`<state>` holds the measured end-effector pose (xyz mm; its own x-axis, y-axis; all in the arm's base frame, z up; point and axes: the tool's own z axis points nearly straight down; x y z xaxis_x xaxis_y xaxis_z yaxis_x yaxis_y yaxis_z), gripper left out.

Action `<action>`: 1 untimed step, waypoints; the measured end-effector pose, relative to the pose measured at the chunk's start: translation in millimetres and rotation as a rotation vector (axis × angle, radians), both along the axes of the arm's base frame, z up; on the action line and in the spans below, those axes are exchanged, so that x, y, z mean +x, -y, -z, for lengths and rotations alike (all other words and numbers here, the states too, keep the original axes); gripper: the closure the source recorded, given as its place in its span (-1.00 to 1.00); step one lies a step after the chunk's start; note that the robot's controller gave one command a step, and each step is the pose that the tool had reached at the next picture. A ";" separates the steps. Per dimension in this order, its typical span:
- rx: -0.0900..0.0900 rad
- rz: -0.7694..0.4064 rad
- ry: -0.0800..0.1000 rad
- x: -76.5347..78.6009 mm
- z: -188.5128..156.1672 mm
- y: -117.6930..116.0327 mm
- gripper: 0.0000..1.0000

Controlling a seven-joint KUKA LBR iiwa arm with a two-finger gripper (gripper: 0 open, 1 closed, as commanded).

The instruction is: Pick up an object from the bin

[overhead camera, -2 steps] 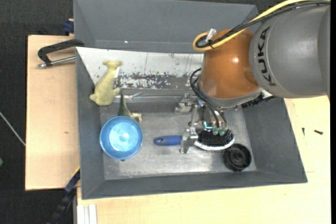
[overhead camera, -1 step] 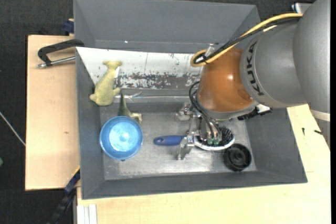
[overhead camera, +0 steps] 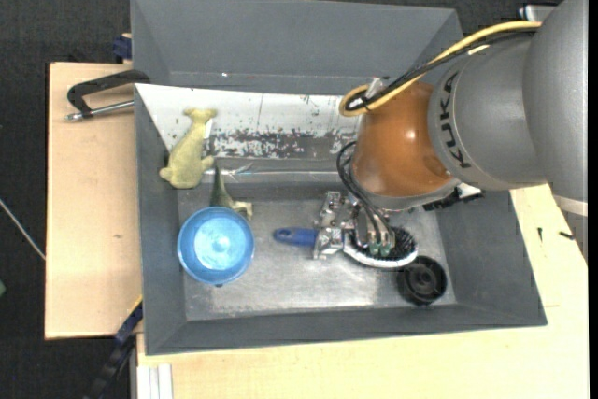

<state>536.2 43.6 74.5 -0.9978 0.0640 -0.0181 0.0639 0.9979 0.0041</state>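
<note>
End effector (overhead camera: 334, 229) is low in mid bin (overhead camera: 280, 290), just right of small blue piece (overhead camera: 296, 238); open/closed state can't tell, so I'd centre over piece before clamping.

Light falls from above, fairly bright and even over the grey bin (overhead camera: 159, 229). Its back wall (overhead camera: 271, 112) catches the strongest glare: a white, washed-out band with dark speckled reflections below it. The metal floor (overhead camera: 299, 280) gives back a dull sheen. The orange cover (overhead camera: 397, 149) carries a soft highlight on its upper left curve, and the grey arm (overhead camera: 523, 107) shades from pale on top to darker beneath. The end effector (overhead camera: 329, 236) lies in the arm's shade, with shadow pooled around the black round thing (overhead camera: 421, 279).
</note>
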 end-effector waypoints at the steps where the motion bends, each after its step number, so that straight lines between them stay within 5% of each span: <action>1: -0.002 -0.030 -0.005 8.6 -135.7 7.7 1.00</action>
